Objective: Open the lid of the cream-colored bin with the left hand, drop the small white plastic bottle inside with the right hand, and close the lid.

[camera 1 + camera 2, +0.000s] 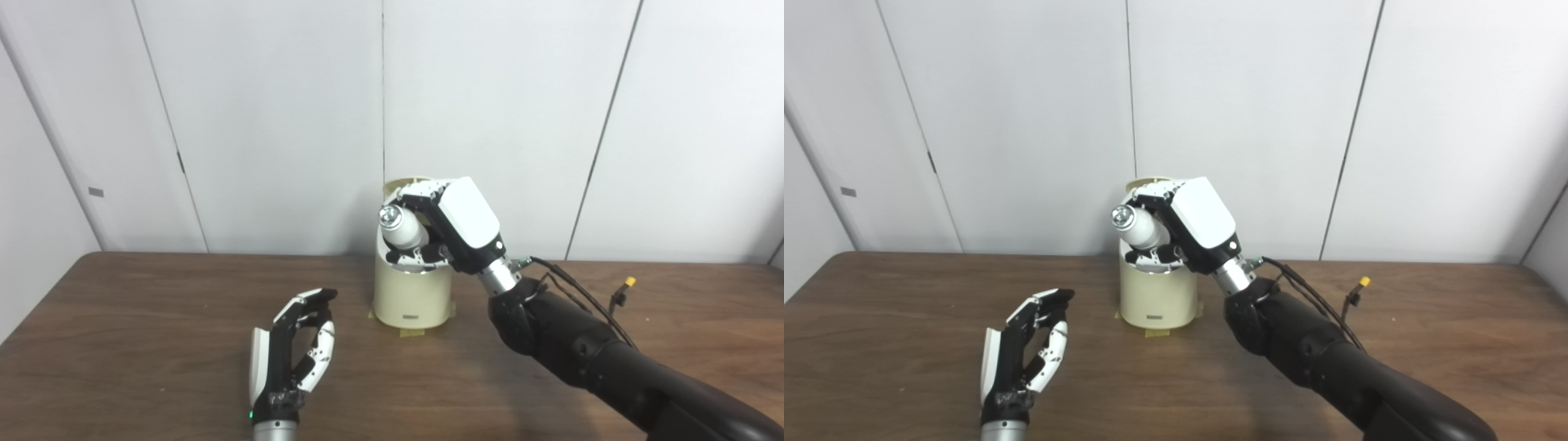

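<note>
The cream-colored bin (411, 300) stands on the wooden table near the back wall, taped down at its base. Its lid (405, 184) stands raised behind the opening. My right hand (450, 226) hovers right over the bin's mouth, shut on the small white plastic bottle (401, 226), which lies tilted with its silvery cap pointing left. My left hand (294, 355) is partly shut, palm facing right, low over the table to the left of the bin and well apart from it. The bin's opening is mostly hidden by my right hand.
Loose cables with a yellow connector (629, 283) hang off my right forearm over the table. White wall panels close off the back, just behind the bin. Bare brown tabletop (122, 343) lies around the left hand.
</note>
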